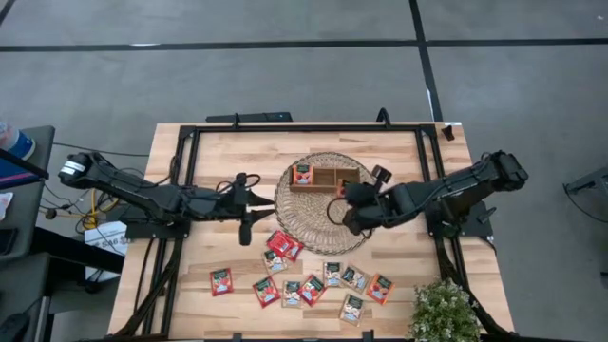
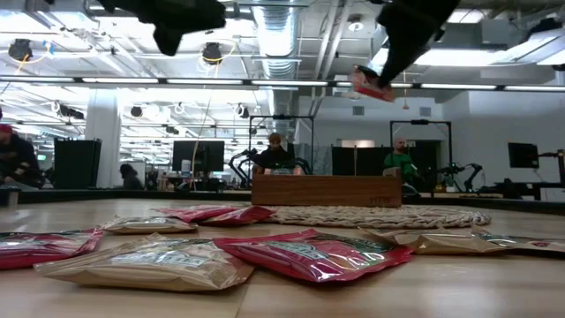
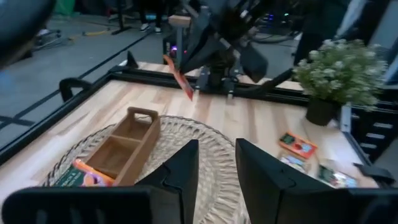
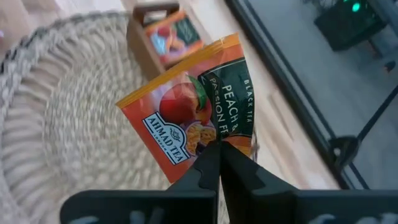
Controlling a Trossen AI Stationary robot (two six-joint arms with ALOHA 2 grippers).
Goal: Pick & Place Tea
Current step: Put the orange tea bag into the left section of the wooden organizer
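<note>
Above the mat [image 1: 323,204], right of its centre, the right gripper [image 4: 219,155] pinches an orange sachet [image 4: 193,121] reading "AHMAD TEA", "PEACH & PASSION"; left gripper [image 3: 216,163] parted, empty.

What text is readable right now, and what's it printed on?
"AHMAD TEA": sachet held in the right claw.
"BLACK TEA": same sachet.
"PEACH & PASSION F...": same sachet, rest hidden.
Sachets on the table and in the tray: labels too small or blurred to read.

left end effector [image 1: 249,202] parted, right end effector [image 4: 217,149] clamped — both raised
</note>
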